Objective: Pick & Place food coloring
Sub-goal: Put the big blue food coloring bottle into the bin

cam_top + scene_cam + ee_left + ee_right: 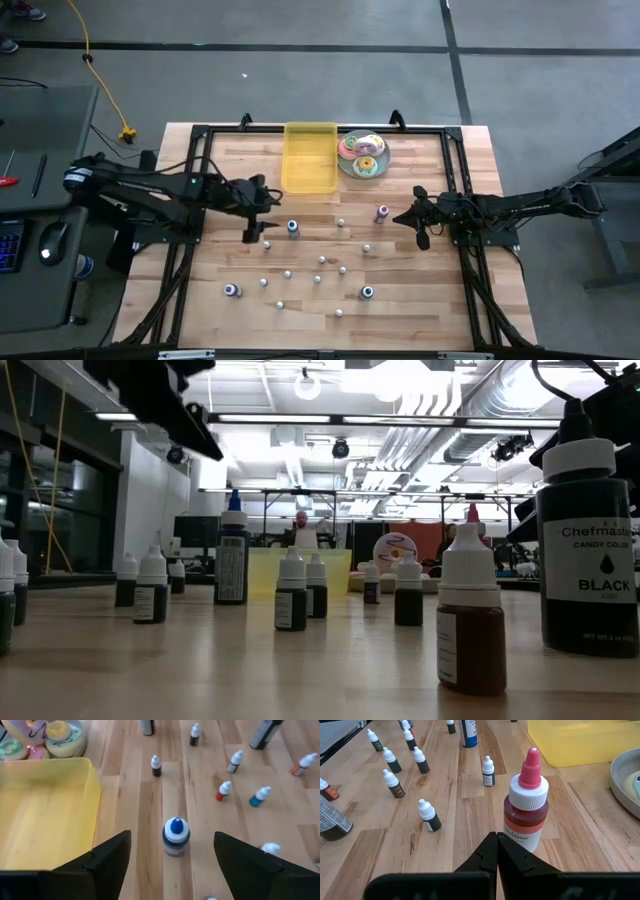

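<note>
Right up against the table-level camera stands a big dark bottle (585, 545) labelled BLACK, with a smaller brown bottle (470, 622) beside it, both upright on the wooden table (420, 300). Behind them the rest of the food coloring (318, 278) is scattered upright across the middle and near part of the tabletop, mostly small white-capped bottles, none of them in the yellow tray (309, 158) at the far edge. Beside that tray sits the plate of doughnuts (362, 155).

Over on the left, the left gripper (250, 215) hovers just in front of the tray's near corner with its fingers (107, 857) spread wide and nothing between them touching either one. A blue-capped bottle (175, 836) stands on the table straight ahead of the gap, roughly centred between the two fingers but a little beyond their tips, free of both. It is upright and sits close to the tray's near wall.

On the right, the right gripper (497, 851) has its fingers pressed together, empty. Just past the tips stands a red bottle with a pink cap (526, 802), upright, very close to the closed tips; I cannot tell whether they touch it. That bottle lies near the plate, in front of it.
</note>
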